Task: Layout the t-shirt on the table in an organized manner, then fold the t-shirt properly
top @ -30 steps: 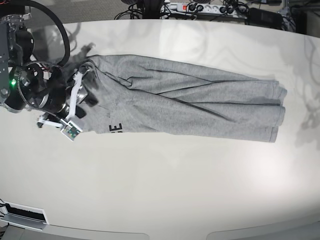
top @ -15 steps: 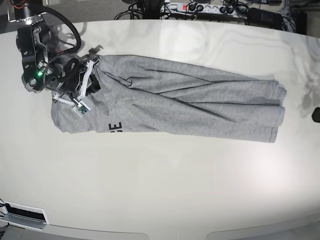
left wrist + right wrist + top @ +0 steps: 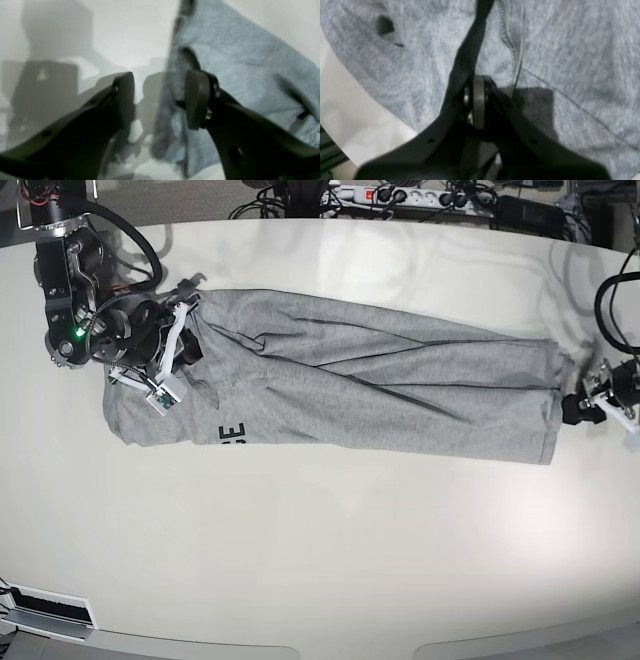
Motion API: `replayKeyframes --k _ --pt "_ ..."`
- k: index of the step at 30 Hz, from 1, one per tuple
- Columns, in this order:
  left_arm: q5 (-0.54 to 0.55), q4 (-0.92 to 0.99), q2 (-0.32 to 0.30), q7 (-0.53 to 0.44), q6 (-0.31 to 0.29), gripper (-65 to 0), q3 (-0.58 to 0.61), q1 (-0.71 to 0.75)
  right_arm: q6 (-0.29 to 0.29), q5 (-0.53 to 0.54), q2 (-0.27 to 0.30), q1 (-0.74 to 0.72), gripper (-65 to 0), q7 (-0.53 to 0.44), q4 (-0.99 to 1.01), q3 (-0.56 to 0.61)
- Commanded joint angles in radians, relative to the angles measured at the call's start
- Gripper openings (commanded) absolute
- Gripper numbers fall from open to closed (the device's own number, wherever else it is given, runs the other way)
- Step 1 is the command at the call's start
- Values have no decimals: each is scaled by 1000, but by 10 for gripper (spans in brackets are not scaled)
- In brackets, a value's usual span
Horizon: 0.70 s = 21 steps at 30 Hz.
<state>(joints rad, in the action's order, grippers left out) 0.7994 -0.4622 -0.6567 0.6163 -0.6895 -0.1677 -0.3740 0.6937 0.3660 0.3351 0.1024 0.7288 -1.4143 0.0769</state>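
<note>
Since the earlier base frames, the right gripper [image 3: 183, 352] has shifted up from the table's left margin onto the collar end of the t-shirt [image 3: 340, 385], and the left gripper [image 3: 572, 409] has come into the base view at the far right, beside the hem.

Left of the base view: the right arm, with a green indicator light on its housing, leans over the shirt's collar end. In the right wrist view the right gripper [image 3: 476, 100] has its jaws pressed together, with a dark band of the shirt, apparently the collar trim, running up from between them across the grey cloth; the t-shirt [image 3: 570, 62] fills nearly all of that view, with a wedge of the table [image 3: 357, 120] at lower left.

Centre: the t-shirt lies lengthwise across the table [image 3: 330, 560], bunched into a long narrow strip with several folds running along it; two black letters show near its lower edge toward the left end.

Right: the left gripper sits low at the hem end. In the left wrist view the left gripper [image 3: 160, 100] has its jaws spread, one fingertip over bare table [image 3: 112, 30] and the other over the edge of the t-shirt [image 3: 237, 65]; the hem edge lies in the gap between them, and nothing is pinched.
</note>
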Motion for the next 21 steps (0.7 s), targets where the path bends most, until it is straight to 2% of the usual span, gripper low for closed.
replayKeyframes --k 1,7,13,21 --pt "-3 -12 -32 -25 -9 -320 -4 -19 4 -1 11 -8 -650 2 -10 -5" --pt "-109 -11 -11 -94 -9 -320 -3 -19 4 0 11 -13 -650 16 -10 -5" --pt "-115 -11 -6 -139 -9 -320 -3 18 4 3 11 -14 -650 18 -10 -5" --pt "-109 -11 35 -117 -9 -321 -3 74 4 3 11 -19 -650 16 -10 -5"
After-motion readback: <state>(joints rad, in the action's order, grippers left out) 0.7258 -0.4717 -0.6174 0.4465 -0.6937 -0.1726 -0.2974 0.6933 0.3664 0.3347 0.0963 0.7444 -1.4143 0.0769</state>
